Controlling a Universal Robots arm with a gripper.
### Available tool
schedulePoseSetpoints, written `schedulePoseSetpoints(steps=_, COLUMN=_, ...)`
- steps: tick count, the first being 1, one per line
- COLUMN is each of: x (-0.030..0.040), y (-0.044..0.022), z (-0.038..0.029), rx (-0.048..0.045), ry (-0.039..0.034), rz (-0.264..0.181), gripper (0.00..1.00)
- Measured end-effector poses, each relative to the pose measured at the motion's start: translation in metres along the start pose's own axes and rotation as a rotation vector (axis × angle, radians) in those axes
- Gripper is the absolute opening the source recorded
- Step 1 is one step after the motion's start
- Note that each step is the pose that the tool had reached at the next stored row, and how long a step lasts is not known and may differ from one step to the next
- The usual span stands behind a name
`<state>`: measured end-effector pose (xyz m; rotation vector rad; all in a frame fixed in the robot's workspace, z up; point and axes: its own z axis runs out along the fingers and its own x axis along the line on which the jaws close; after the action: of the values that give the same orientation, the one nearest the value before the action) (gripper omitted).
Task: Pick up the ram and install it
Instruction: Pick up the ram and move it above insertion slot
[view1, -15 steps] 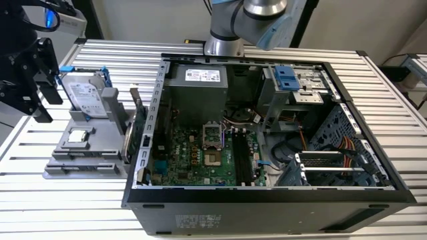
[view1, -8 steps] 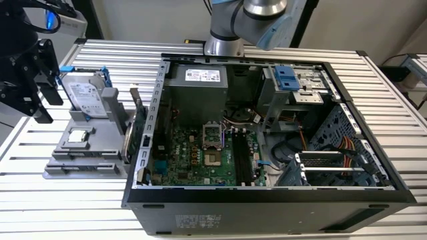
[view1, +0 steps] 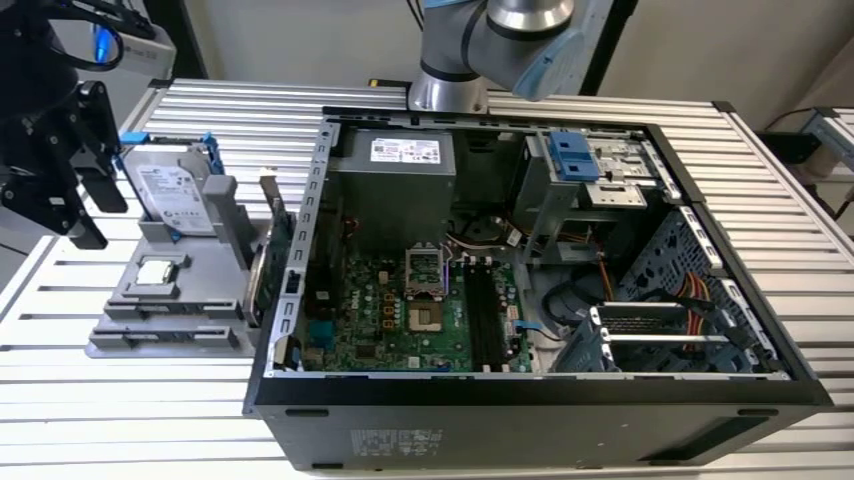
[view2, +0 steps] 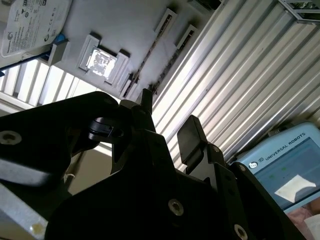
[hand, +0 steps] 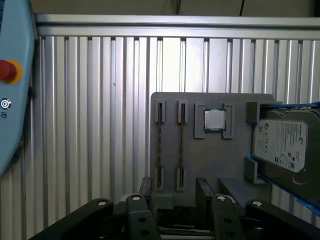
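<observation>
In the exterior view, the gripper (view1: 94, 212) hangs at the exterior view's left, above the ribbed metal counter (view1: 107, 420) and just beside a grey holder (view1: 200, 338). A silver hard drive (view1: 171, 195) leans upright at the holder's far end, and a square processor chip (view1: 158, 270) lies flat in front of it. A green card (view1: 276, 255) stands on edge between the holder and the open computer case (view1: 534, 395), whose motherboard (view1: 400, 320) faces up.

In the second wrist view, the gripper's fingers (view2: 190, 134) stand apart with nothing between them.

In the first wrist view, the fingers (hand: 205, 189) are again spread and empty, above the holder's near edge. Two narrow slots in the holder each carry a thin dark strip seen edge-on. This looks like the ram (hand: 160, 145), though its face is hidden from this angle. It sits beside the processor chip, apart from the fingers.
</observation>
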<state>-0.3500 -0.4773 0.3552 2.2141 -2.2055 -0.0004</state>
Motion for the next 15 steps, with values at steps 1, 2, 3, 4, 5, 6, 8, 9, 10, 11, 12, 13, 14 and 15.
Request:
schedulePoseSetpoints(steps=1, x=0.0000, y=0.0000, z=0.0003, rx=0.0000, ry=0.0002, rz=0.000, gripper=1.00)
schedulePoseSetpoints(steps=2, x=0.0000, y=0.0000, z=0.0006, rx=0.0000, ry=0.0003, rz=0.000, gripper=1.00)
schedulePoseSetpoints(steps=3, x=0.0000, y=0.0000, z=0.0008, rx=-0.0001, ry=0.0004, rz=0.000, gripper=1.00)
schedulePoseSetpoints(steps=4, x=0.0000, y=0.0000, z=0.0011, rx=0.0000, ry=0.0005, rz=0.000, gripper=1.00)
schedulePoseSetpoints(steps=5, x=0.0000, y=0.0000, z=0.0014, rx=0.0000, ry=0.0007, rz=0.000, gripper=1.00)
schedulePoseSetpoints(steps=6, x=0.0000, y=0.0000, z=0.0017, rx=0.0000, ry=0.0008, rz=0.000, gripper=1.00)
schedulePoseSetpoints(steps=8, x=0.0000, y=0.0000, z=0.0022, rx=-0.0001, ry=0.0012, rz=0.000, gripper=1.00)
schedulePoseSetpoints(steps=9, x=0.0000, y=0.0000, z=0.0025, rx=0.0000, ry=0.0012, rz=0.000, gripper=1.00)
schedulePoseSetpoints(steps=10, x=0.0000, y=0.0000, z=0.0027, rx=-0.0001, ry=0.0014, rz=0.000, gripper=1.00)
schedulePoseSetpoints(steps=11, x=0.0000, y=0.0000, z=0.0030, rx=0.0000, ry=0.0015, rz=0.000, gripper=1.00)
schedulePoseSetpoints(steps=12, x=0.0000, y=0.0000, z=0.0033, rx=0.0000, ry=0.0017, rz=0.000, gripper=1.00)
schedulePoseSetpoints(steps=13, x=0.0000, y=0.0000, z=0.0036, rx=0.0000, ry=0.0018, rz=0.000, gripper=1.00)
schedulePoseSetpoints(steps=14, x=-0.0001, y=0.0000, z=0.0038, rx=-0.0001, ry=0.0022, rz=0.000, gripper=1.00)
schedulePoseSetpoints(steps=15, x=-0.0001, y=0.0000, z=0.0042, rx=-0.0001, ry=0.0024, rz=0.000, gripper=1.00)
